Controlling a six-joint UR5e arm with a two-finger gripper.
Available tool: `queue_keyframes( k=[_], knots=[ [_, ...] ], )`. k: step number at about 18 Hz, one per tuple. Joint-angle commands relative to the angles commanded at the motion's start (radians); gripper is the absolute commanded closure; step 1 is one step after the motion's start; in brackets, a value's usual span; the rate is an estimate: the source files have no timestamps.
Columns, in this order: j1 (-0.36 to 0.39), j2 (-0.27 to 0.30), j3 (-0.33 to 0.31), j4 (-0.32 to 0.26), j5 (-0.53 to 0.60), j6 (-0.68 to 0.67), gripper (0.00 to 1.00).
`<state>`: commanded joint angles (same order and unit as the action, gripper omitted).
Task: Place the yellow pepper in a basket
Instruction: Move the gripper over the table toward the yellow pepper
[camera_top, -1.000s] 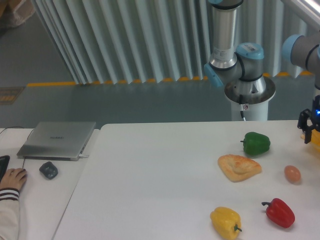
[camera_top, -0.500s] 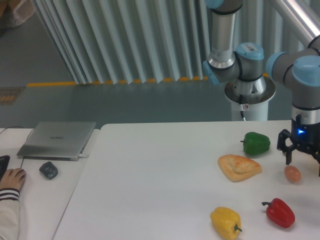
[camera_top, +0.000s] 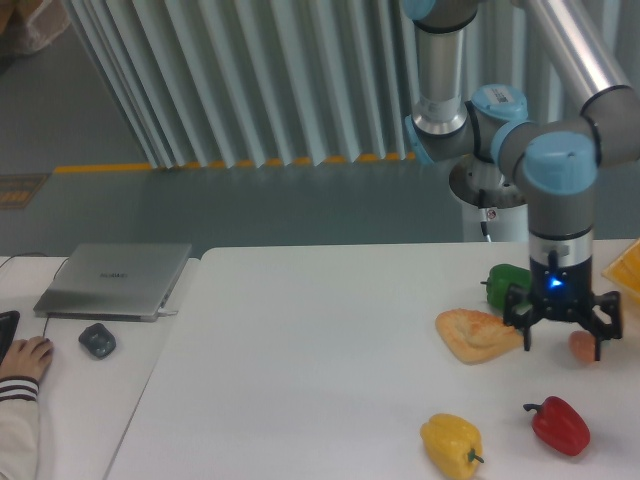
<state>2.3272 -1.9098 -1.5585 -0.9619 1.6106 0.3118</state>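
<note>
The yellow pepper (camera_top: 451, 446) lies on the white table near the front edge, its dark stem pointing right. My gripper (camera_top: 562, 340) hangs above the table, up and to the right of the pepper and well apart from it. Its fingers (camera_top: 525, 335) are spread wide, so it is open and empty. A yellow-orange corner of the basket (camera_top: 624, 265) shows at the right edge of the view, behind and to the right of the gripper.
A red pepper (camera_top: 558, 425) lies right of the yellow one. A green pepper (camera_top: 503, 283) sits behind the gripper, a flat bread piece (camera_top: 476, 334) to its left, an egg (camera_top: 581, 345) partly hidden behind a finger. A laptop (camera_top: 116, 279), mouse (camera_top: 97, 340) and a person's hand (camera_top: 25, 357) are at far left.
The gripper has swung left and forward from the right edge, past the egg, to just right of the bread. The basket corner is now uncovered. The objects on the table have not moved.
</note>
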Motion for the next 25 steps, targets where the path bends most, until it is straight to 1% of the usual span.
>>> queue_keyframes(
  k=[4,5,6,9,11,13,16,17,19,22,25],
  knots=[
    [-0.045,0.009,-0.006,-0.004,0.017,-0.242,0.0],
    [-0.057,0.006,-0.002,-0.003,0.047,-0.299,0.0],
    [-0.086,0.0,0.002,-0.001,0.083,-0.391,0.0],
    [-0.126,-0.02,0.005,0.005,0.129,-0.603,0.0],
    [-0.156,-0.034,0.006,0.031,0.149,-0.638,0.0],
    [-0.184,-0.051,0.008,0.034,0.155,-0.697,0.0],
    [-0.209,-0.06,0.017,0.034,0.146,-0.743,0.0],
    [-0.215,-0.072,0.031,0.035,0.144,-0.793,0.0],
    [-0.223,-0.106,0.054,0.037,0.153,-0.841,0.0],
    [-0.227,-0.129,0.069,0.055,0.153,-0.861,0.0],
    [-0.223,-0.152,0.083,0.058,0.15,-0.856,0.0]
  ],
)
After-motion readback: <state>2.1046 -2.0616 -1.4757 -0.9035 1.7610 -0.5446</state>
